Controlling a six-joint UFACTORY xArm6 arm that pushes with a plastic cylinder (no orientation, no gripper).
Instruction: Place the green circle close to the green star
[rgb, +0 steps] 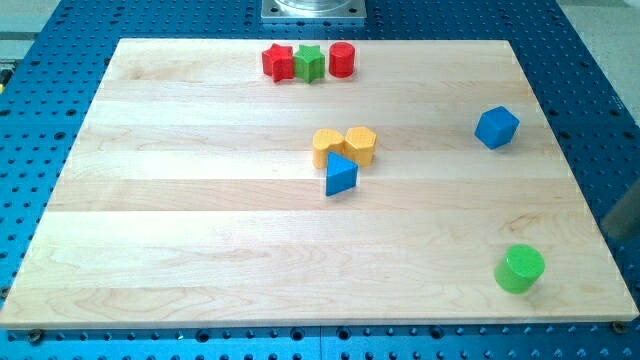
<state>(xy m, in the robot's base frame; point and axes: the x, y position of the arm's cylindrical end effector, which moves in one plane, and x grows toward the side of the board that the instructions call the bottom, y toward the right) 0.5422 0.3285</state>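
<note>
A pale wooden table (200, 230), made of several long planks running across the view with faint seams between them, lies on a blue perforated metal base (45, 110) whose rows of small holes show on every side. At the view's top, just beyond the table's far edge, sits a grey metal mounting plate (313, 9). The green circle (520, 269), a short cylinder, stands near the view's bottom right corner of the table, well apart from everything else. The green star (310, 63) is far away at the top edge, set between a red star (277, 61) on its left, which it touches, and a red cylinder (342, 59) just beside it on its right. Near the middle, two yellow blocks cluster together: a yellow one (327, 146) whose shape is hard to make out and a yellow hexagon (361, 144), touching each other, with a blue triangle (340, 175) just below them and touching. A blue cube (496, 127) sits alone toward the view's right. A blurred dark shape at the right edge (625, 212) is my right gripper, low down; nothing is held.
</note>
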